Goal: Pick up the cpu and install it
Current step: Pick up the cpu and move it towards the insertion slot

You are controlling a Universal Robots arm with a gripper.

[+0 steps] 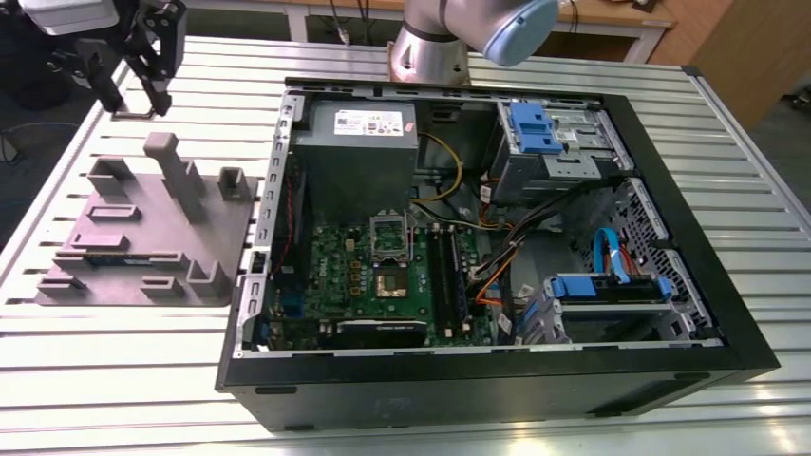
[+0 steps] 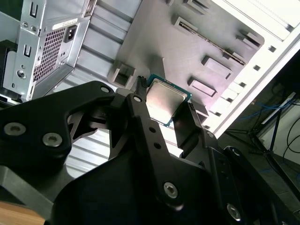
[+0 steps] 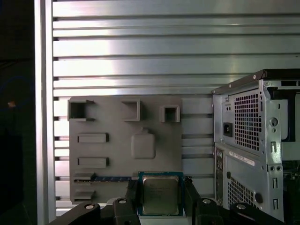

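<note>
The cpu (image 3: 160, 194) is a small silvery square chip with a thin blue-teal edge, and my gripper (image 3: 160, 201) is shut on it, one black finger on each side. In the second wrist view the cpu (image 2: 165, 99) sits tilted between the fingertips (image 2: 137, 101) of the gripper (image 2: 164, 110). In the exterior view the gripper (image 1: 137, 95) hangs high at the far left, above the table just beyond the grey fixture plate (image 1: 146, 237). The motherboard socket (image 1: 390, 283) lies open inside the case, well to the exterior view's right of the gripper.
The open black computer case (image 1: 507, 380) holds a silver-grey power supply (image 1: 359, 142), black memory slots (image 1: 446, 271), cables and blue drive brackets (image 1: 533, 128). The fixture plate (image 3: 124, 145) has raised posts and recesses. The slatted metal table (image 1: 114, 380) runs all around.
</note>
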